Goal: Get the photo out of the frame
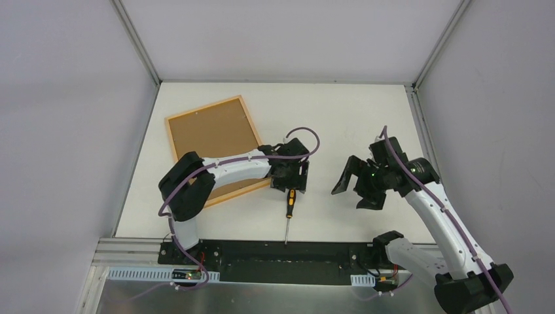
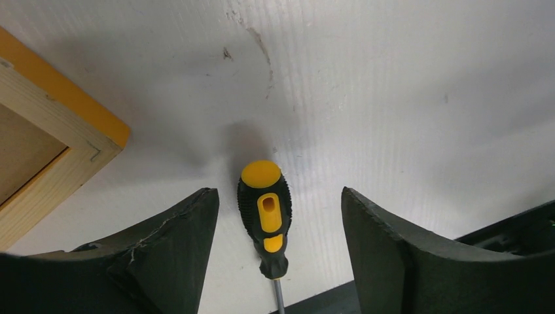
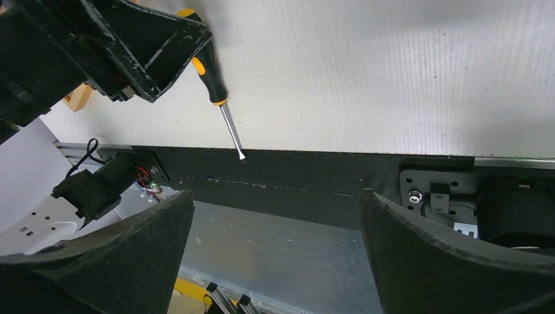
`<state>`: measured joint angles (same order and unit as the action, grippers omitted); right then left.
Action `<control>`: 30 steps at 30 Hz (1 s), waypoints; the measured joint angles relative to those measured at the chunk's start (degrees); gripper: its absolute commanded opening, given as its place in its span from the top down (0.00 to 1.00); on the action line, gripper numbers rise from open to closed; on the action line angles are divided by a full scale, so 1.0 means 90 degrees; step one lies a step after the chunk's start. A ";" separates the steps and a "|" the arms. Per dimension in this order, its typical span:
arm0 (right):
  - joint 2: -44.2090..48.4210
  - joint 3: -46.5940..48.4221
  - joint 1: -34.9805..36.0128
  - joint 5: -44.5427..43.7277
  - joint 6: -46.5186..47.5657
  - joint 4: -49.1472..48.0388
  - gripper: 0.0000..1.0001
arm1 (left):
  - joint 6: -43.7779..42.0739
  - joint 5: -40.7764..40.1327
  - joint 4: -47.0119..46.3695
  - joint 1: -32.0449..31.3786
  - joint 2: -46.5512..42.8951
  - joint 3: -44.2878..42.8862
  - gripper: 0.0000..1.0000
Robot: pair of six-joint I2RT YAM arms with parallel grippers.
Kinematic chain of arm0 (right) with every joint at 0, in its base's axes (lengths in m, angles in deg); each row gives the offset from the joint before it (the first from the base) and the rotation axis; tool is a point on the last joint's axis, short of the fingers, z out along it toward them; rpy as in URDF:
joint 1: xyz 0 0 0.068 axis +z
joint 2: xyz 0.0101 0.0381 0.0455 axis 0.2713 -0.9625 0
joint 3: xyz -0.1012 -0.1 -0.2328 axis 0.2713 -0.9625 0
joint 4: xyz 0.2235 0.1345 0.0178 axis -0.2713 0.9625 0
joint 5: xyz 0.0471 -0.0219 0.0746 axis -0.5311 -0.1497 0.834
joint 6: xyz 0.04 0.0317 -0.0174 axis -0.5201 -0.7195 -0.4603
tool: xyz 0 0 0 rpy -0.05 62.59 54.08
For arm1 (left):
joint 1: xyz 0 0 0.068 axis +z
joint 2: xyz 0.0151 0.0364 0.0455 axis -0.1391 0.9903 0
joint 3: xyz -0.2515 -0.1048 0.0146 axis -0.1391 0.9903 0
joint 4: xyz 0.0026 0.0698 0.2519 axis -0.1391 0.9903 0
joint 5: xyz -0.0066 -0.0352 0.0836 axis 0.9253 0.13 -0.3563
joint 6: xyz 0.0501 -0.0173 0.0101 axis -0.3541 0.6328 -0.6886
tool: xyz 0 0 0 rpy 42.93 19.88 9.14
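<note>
Orange-edged wooden picture frame [image 1: 203, 108] lies back-up at upper left, its photo unseen. Left gripper [image 2: 278, 196], spread, hovers astride the black-and-yellow screwdriver [image 2: 264, 216]; it should drop squarely, pinching mid-handle. Right gripper [image 3: 275, 196] hangs spread.

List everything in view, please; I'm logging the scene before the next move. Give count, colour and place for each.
frame: one, orange edge with pale wood back, lying back side up at the far left of the table
backing board: one, plain brown, set inside the frame
screwdriver: one, black and yellow handle with a bare metal shaft, lying near the table's near edge between the two arms, tip toward the bases
table: one, white, under everything
left pincer: one, black, open, its fingers either side of the screwdriver handle, not closed on it
right pincer: one, black, open, to the right of the screwdriver, holding nothing
</note>
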<state>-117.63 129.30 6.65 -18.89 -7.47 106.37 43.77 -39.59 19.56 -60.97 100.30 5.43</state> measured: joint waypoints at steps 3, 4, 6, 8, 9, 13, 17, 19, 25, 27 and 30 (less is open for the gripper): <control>0.0308 -0.0134 0.0000 -0.0092 -0.0078 0.0070 0.01 | -0.0066 -0.0068 0.0119 -0.0126 0.0221 -0.0061 0.38; 0.0381 -0.0192 0.0000 -0.0109 -0.0102 0.0104 0.01 | -0.0085 -0.0087 0.0136 -0.0185 0.0308 -0.0092 0.40; 0.0454 -0.0289 0.0000 -0.0158 -0.0141 0.0160 0.01 | -0.0095 -0.0182 0.0177 -0.0291 0.0449 -0.0109 0.48; 0.0471 -0.0355 0.0000 -0.0199 -0.0185 0.0214 0.01 | -0.0121 -0.0245 0.0233 -0.0338 0.0474 -0.0158 0.67; 0.0474 -0.0369 0.0000 -0.0209 -0.0197 0.0236 0.01 | -0.0143 -0.0272 0.0262 -0.0364 0.0483 -0.0175 0.78; 0.0493 -0.0381 0.0000 -0.0172 -0.0209 0.0255 0.01 | -0.0622 -0.0469 0.0957 -0.0333 0.0639 -0.0682 1.00; 0.0461 -0.0381 0.0000 -0.0002 -0.0141 0.0257 0.01 | -0.1146 -0.0588 0.1702 0.0080 0.0471 -0.1770 1.00; 0.0432 -0.0381 0.0000 0.0136 -0.0080 0.0233 0.01 | -0.1188 -0.0568 0.1797 0.0393 0.0165 -0.2166 1.00; 0.0274 -0.0381 0.0066 0.0872 -0.0019 -0.0260 0.01 | -0.0607 -0.0563 0.1702 0.1248 -0.1484 -0.2645 1.00; 0.0223 -0.0381 0.0187 0.1146 -0.0070 -0.0617 0.01 | -0.0228 -0.0459 0.1241 0.1273 -0.2183 -0.2203 1.00; 0.0160 -0.0374 0.0464 0.1428 -0.0211 -0.1195 0.01 | 0.0537 -0.0221 -0.0056 0.1311 -0.3376 -0.0738 1.00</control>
<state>-116.19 125.94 10.82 -6.04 -9.37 95.61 48.60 -41.58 19.05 -49.16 69.91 -1.21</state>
